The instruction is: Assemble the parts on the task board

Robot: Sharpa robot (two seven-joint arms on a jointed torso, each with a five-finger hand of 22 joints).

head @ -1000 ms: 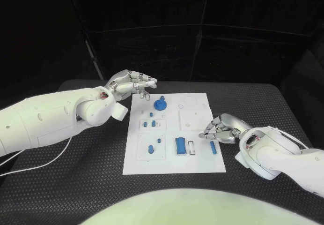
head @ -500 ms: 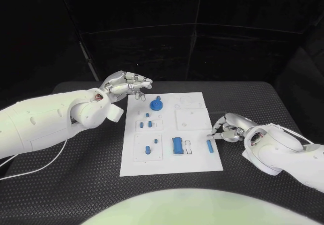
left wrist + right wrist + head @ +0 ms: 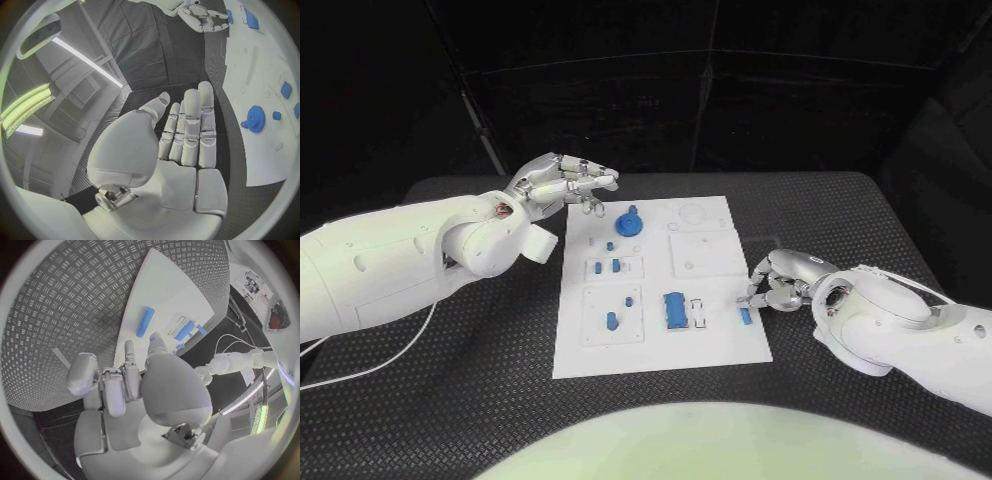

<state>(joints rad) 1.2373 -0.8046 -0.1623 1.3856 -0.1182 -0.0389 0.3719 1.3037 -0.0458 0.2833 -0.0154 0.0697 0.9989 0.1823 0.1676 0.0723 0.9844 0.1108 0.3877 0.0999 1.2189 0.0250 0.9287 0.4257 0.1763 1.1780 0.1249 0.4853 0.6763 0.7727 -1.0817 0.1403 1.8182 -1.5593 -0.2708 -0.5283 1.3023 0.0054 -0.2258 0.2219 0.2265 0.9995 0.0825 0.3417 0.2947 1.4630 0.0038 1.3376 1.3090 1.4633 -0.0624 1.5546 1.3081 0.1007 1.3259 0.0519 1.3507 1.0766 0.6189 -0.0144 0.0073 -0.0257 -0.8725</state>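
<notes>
Robot lab test cell: black curtains (image 3: 733,90) behind black textured table (image 3: 473,400), white task board (image 3: 718,350), ceiling strip lights (image 3: 25,107).

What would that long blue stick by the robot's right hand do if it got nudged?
The blue stick looks rounded and lies flat on the smooth white board, so it would probably roll or slide. It seems rigid, likely plastic, and small enough to be light. The right hand hovers close, not gripping it.
</notes>
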